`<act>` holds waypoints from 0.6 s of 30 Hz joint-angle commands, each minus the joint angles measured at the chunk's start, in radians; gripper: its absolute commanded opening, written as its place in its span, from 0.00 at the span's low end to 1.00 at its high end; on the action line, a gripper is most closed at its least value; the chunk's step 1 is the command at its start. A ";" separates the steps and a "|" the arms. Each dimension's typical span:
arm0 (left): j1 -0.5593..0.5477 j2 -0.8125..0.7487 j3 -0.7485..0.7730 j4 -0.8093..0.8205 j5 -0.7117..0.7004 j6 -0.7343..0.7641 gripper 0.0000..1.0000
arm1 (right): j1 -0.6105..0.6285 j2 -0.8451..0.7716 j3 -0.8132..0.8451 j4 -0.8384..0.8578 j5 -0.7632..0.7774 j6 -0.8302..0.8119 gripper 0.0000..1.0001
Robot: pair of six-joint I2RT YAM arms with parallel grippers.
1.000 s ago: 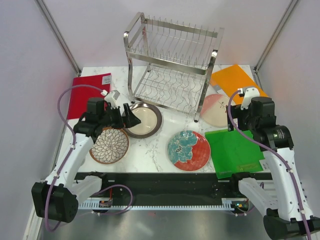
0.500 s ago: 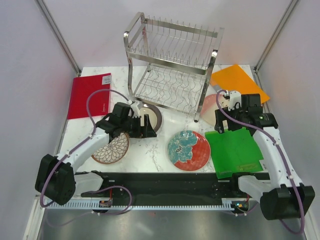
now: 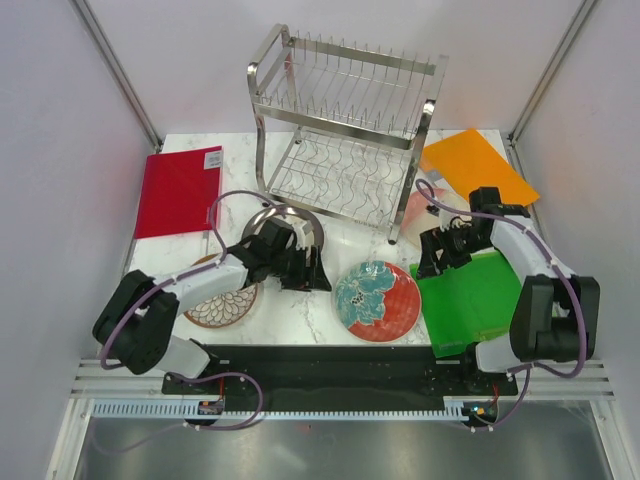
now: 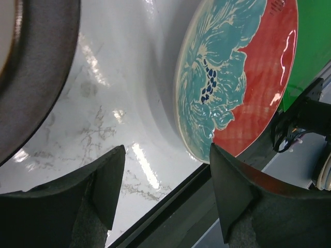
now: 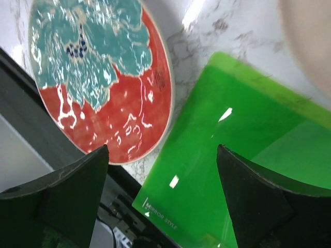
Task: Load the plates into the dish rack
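L gripper (image 3: 317,279) + R gripper (image 3: 430,263) now nearer red plate (image 3: 377,300)

White marble table (image 3: 238,175) with dish rack (image 3: 345,130), four plates (image 3: 377,300), three coloured boards (image 3: 178,190).

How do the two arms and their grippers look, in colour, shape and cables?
Both the left arm and the right arm have white links and black joint housings. A purple cable loops along each. The left gripper and right gripper are black; their fingers are dark and wedge-shaped.
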 commanded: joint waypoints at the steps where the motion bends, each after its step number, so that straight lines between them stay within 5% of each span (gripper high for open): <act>1: -0.054 0.061 -0.026 0.146 -0.004 -0.082 0.72 | -0.044 0.089 0.044 -0.122 -0.072 -0.203 0.92; 8: -0.079 0.167 0.016 0.197 -0.021 -0.114 0.54 | -0.067 0.174 0.073 -0.167 -0.082 -0.255 0.90; 18: -0.115 0.285 0.062 0.330 0.067 -0.151 0.43 | -0.065 0.260 0.084 -0.200 -0.114 -0.270 0.90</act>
